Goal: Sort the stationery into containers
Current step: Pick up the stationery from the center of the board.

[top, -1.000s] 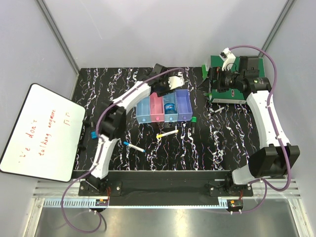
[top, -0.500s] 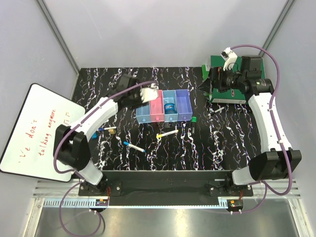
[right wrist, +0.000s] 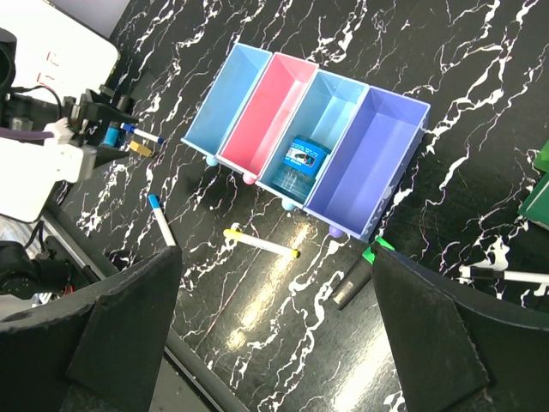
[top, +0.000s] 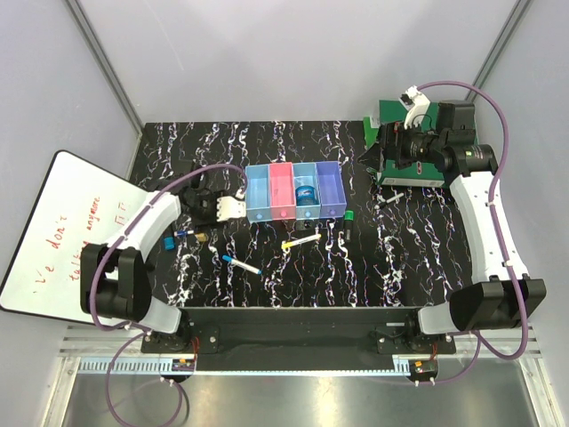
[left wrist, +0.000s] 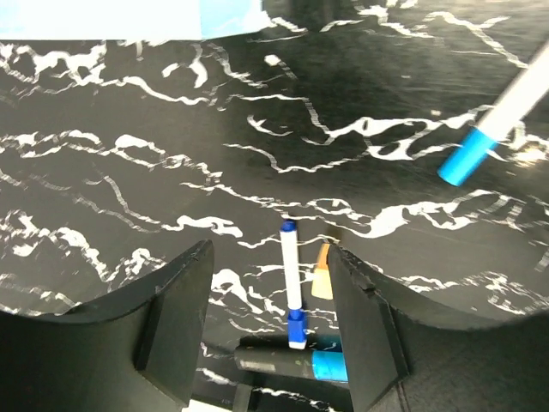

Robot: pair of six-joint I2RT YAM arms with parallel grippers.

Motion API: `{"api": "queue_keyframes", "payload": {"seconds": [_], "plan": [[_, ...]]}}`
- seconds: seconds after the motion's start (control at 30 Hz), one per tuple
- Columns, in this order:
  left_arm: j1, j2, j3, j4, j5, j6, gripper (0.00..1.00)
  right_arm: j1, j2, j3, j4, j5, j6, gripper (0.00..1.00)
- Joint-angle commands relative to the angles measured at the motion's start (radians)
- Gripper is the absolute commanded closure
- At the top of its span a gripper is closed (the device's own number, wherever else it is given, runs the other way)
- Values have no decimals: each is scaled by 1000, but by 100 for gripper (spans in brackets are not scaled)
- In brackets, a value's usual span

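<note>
Left fingers (left wrist: 176, 335) are hanging partly apart over the surface (left wrist: 129, 172) just left of the bins (right wrist: 364, 159), gripping nothing, and the little blue pen (left wrist: 292, 275) is showing right in the gap between them in the wrist view. Looks to me like the arm is going for that pen. Tricky bit: a gold piece (left wrist: 322, 276) is sitting just beside it and a dark marker (left wrist: 270, 363) is lying across its near end. I'd be centring on the white barrel, dropping straight down and closing across it, otherwise it's risking scooping 2 things at once. Right fingers (right wrist: 129, 330) are spread wide, empty, hovering high by the folder (top: 384, 111).

Bins: 4 in a row, blue, pink, blue, purple. Only the 3rd is holding anything, a round blue thing (right wrist: 303, 159). The other 3 are looking bare. Yellow pen (right wrist: 260, 244), blue-capped marker (right wrist: 161, 219) and green-capped marker (right wrist: 356, 279) are lying loose on the surface in front.
</note>
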Motion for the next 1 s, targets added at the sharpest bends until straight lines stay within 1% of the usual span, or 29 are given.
{"api": "queue_keyframes", "payload": {"seconds": [0.0, 0.1, 0.2, 0.43, 0.97], "plan": [[33, -26, -4, -142, 147, 148, 40, 8, -23, 12, -9, 25, -24, 0], [45, -28, -59, -142, 123, 194, 41, 6, -23, 15, -16, 31, -30, 0], [68, -19, -76, -141, 119, 226, 42, 6, -21, 14, -14, 35, -30, 0], [137, 36, -50, -116, 100, 261, 43, 8, -23, 2, -16, 35, -30, 0], [159, 141, -19, -55, 50, 271, 46, 6, -25, -6, -13, 28, -20, 0]]}}
